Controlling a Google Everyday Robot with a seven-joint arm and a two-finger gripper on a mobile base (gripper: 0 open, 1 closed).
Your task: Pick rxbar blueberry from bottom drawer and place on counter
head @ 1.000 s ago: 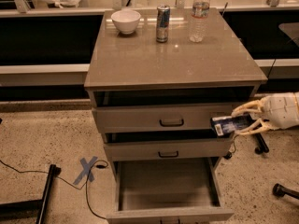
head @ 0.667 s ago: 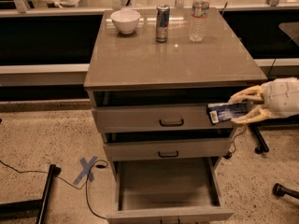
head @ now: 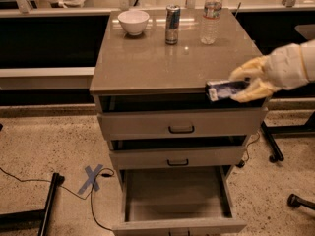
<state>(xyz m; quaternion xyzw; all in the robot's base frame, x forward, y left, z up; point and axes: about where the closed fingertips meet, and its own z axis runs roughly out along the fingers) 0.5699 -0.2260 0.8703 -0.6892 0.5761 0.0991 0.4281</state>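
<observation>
One tool (head: pixel 237 86) (clamped on rxbar blueberry (head: pixel 222 90)) has risen to counter (head: pixel 157 58) edge level.

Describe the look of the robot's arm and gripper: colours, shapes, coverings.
The gripper, at the counter's front right edge, has two pale yellow, rounded, tapering jaws. Behind them the arm wears a bulky off-white padded sleeve. No cables or markings show on it.

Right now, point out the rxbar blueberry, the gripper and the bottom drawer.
rxbar blueberry (head: pixel 224 90): camera view, middle of its wrapper.
gripper (head: pixel 236 86): camera view, between its fingertips, holding the bar at the counter (head: pixel 147 63), front right.
bottom drawer (head: pixel 172 191): camera view, its bare floor.
</observation>
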